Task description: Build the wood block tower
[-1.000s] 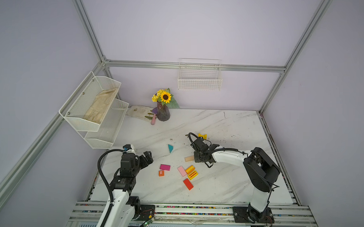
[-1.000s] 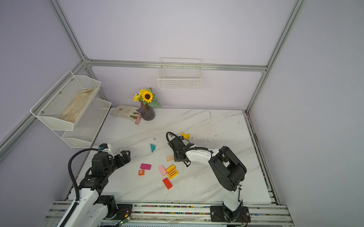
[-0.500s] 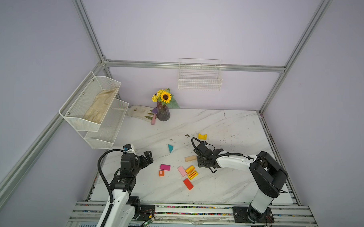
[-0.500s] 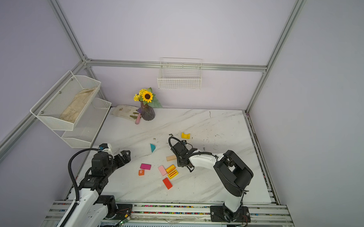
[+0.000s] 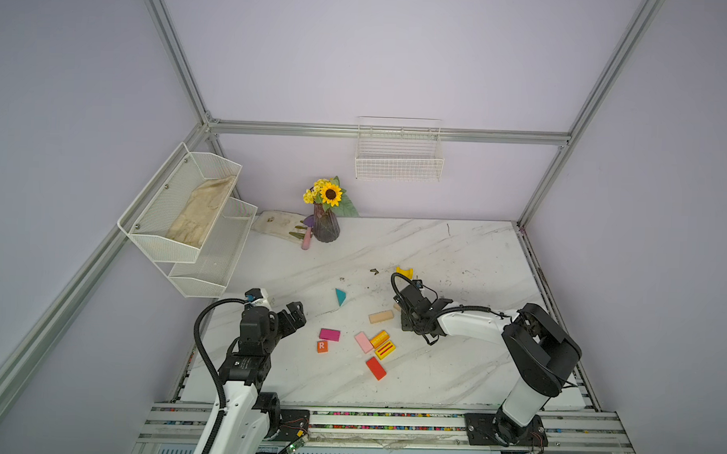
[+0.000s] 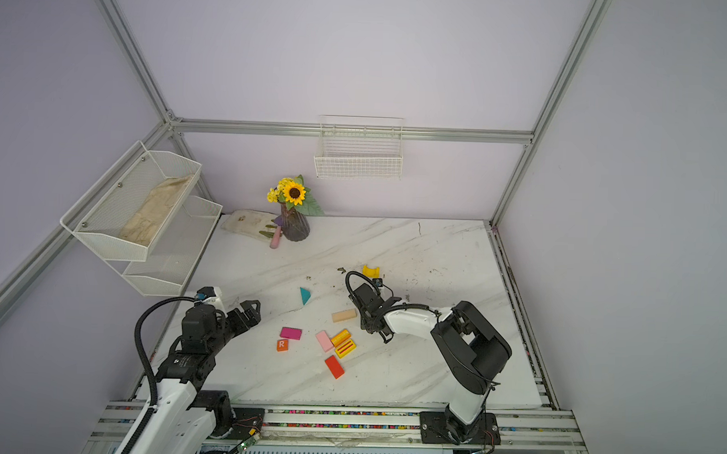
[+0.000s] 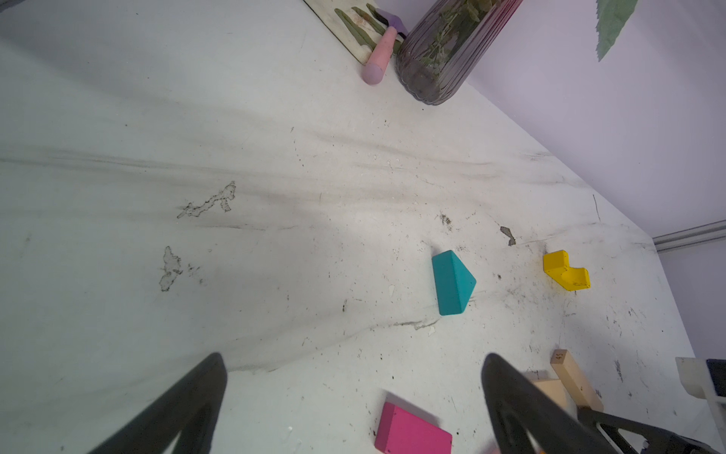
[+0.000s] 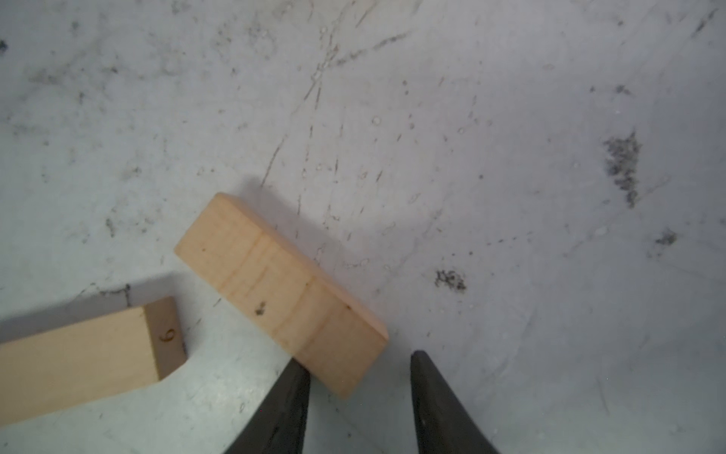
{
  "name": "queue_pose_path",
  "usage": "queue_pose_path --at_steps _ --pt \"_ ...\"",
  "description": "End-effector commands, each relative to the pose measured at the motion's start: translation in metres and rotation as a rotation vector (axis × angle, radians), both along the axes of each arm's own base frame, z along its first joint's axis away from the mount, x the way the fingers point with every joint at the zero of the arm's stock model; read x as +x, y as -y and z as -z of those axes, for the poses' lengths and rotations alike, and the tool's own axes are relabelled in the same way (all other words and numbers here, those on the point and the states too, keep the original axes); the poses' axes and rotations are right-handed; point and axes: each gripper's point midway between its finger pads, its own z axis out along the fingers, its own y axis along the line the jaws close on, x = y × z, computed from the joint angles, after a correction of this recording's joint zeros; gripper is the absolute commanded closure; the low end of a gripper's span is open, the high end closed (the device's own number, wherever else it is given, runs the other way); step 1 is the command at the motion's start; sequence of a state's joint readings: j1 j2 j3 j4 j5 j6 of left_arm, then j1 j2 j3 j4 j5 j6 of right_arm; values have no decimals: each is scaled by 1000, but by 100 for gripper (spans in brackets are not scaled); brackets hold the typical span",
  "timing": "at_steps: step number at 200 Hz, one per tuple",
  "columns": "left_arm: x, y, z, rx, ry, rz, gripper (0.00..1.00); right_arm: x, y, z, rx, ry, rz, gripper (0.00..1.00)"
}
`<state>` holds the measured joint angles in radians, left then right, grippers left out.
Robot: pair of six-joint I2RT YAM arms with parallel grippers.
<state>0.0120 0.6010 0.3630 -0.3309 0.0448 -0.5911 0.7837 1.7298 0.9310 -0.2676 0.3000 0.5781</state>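
Lying flat | tan block point(image 8: 275, 283) | end at parted right pincer point(image 8: 357, 355)

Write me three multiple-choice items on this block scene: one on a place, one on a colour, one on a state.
1. Where is the teal triangle?
A. On top of another block
B. Lifted in the air
C. On the table, touching no other block

2. What colour is the cube marked R?
A. Teal
B. Orange
C. Pink

3. How does the left pincer stand?
A. Open, holding nothing
B. Shut on a block
C. Shut and empty

Answers:
1 C: both top views show it lying alone on bare marble.
2 B: its orange face carries a white R.
3 A: the left wrist view shows its fingers wide apart, with only table between them.
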Motion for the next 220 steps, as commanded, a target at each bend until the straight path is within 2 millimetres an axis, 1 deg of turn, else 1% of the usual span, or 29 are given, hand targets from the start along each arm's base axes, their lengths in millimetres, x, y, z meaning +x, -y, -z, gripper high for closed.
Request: queue_pose_path --at_steps 1,18,42,65,80,101,115,129,149,162,170,181,189,195,208,212,213,214,216,217,220 --pt "3 4 -8 -15 31 16 0 -6 24 16 -60 -26 51 55" --pt "3 4 -10 -15 40 14 0 -6 25 14 -53 -24 55 55" --pt "3 2 -9 -13 33 6 0 -2 21 2 -22 6 57 54" --pt "1 1 -17 -6 38 -1 0 3 22 -17 28 74 83 51" --pt "-1 -6 -18 4 46 -43 0 7 21 -33 66 125 102 50" --pt "-4 -19 -14 12 25 -125 0 11 31 -53 72 204 149 49" --pt "-6 -23 -21 10 9 -156 0 14 41 -66 78 260 186 48" --pt "-10 -28 -30 26 -12 -178 0 19 49 -77 101 309 215 44" --pt "-18 -45 -37 67 -20 -274 0 29 62 -90 125 340 255 42" --pt "-22 -51 -40 83 -8 -306 0 34 68 -94 146 336 268 42" --pt "-25 -54 -42 92 6 -320 0 35 68 -95 159 331 269 42" --pt "-29 -59 -42 112 21 -342 0 32 66 -95 192 322 273 38" --pt "-31 -59 -40 119 32 -341 0 30 65 -90 207 310 277 35" --pt "-32 -58 -39 119 47 -334 0 27 63 -86 232 293 279 34" --pt "-30 -50 -44 115 85 -276 0 23 49 -79 315 267 260 33" --pt "-29 -47 -44 113 94 -259 0 21 45 -79 339 257 266 32" --pt "-29 -47 -45 113 98 -254 0 21 44 -78 344 254 267 29" --pt "-29 -46 -45 112 100 -252 0 21 43 -78 348 254 267 24" --pt "-29 -45 -45 110 104 -248 0 20 41 -77 353 249 263 11" --pt "-29 -45 -45 108 106 -245 0 20 40 -77 356 248 261 7" --pt "-29 -44 -45 108 111 -241 0 19 37 -76 358 240 255 3"
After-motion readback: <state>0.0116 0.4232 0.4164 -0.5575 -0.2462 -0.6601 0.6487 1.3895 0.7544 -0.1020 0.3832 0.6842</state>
